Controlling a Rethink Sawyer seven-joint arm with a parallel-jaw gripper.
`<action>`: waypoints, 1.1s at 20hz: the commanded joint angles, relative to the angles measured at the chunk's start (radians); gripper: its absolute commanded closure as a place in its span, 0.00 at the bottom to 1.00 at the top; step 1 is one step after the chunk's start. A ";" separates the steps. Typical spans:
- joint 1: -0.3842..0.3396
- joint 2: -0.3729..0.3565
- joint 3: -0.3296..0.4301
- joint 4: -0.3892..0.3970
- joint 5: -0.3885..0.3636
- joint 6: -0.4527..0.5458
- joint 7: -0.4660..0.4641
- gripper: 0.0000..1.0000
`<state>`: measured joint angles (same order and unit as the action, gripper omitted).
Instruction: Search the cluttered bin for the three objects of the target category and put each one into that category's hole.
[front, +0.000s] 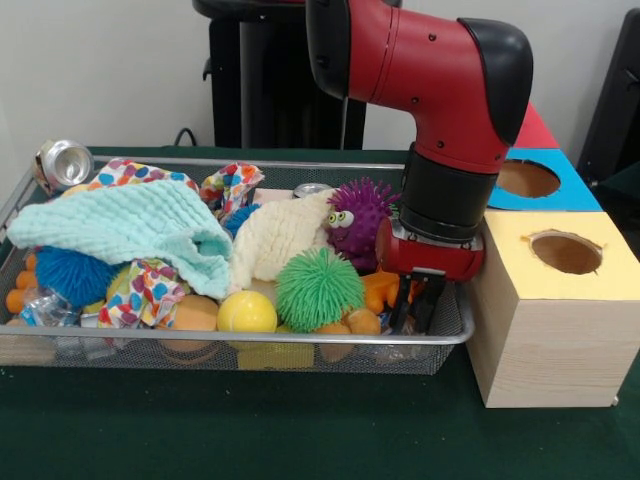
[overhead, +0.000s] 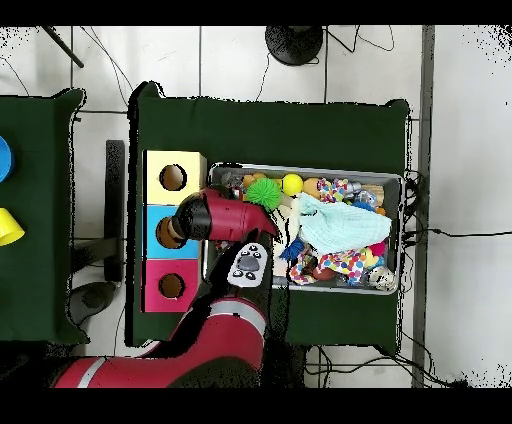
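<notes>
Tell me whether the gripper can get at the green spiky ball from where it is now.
Probably yes: the green spiky ball lies uncovered on top of the clutter, right beside the gripper, with only small orange toys between.

A dark green cloth (front: 300, 430) covers the table; beside it, a round black stand base (overhead: 294, 42) sits on pale floor tiles (overhead: 465, 130).

The wire mesh bin (front: 455, 335) sits packed to the rim: a green spiky ball (front: 318, 288) near the front, a yellow ball (front: 246, 313) just beside it, a purple spiky toy with eyes (front: 356, 215) behind, and a mint cloth (front: 130, 225) draped over the heap. Just beside the bin stands the block of boxes, yellow hole (front: 565, 251) nearest, blue hole (front: 527, 178) behind it.
</notes>
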<state>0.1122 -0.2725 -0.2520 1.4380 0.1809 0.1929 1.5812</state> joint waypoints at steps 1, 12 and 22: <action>-0.019 0.104 0.065 0.007 0.052 0.077 0.218 1.00; 0.002 0.040 0.035 0.022 0.053 0.180 0.205 1.00; 0.000 0.047 0.040 0.024 0.058 0.160 0.202 1.00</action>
<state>0.1179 -0.2775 -0.2643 1.4378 0.2074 0.2285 1.5812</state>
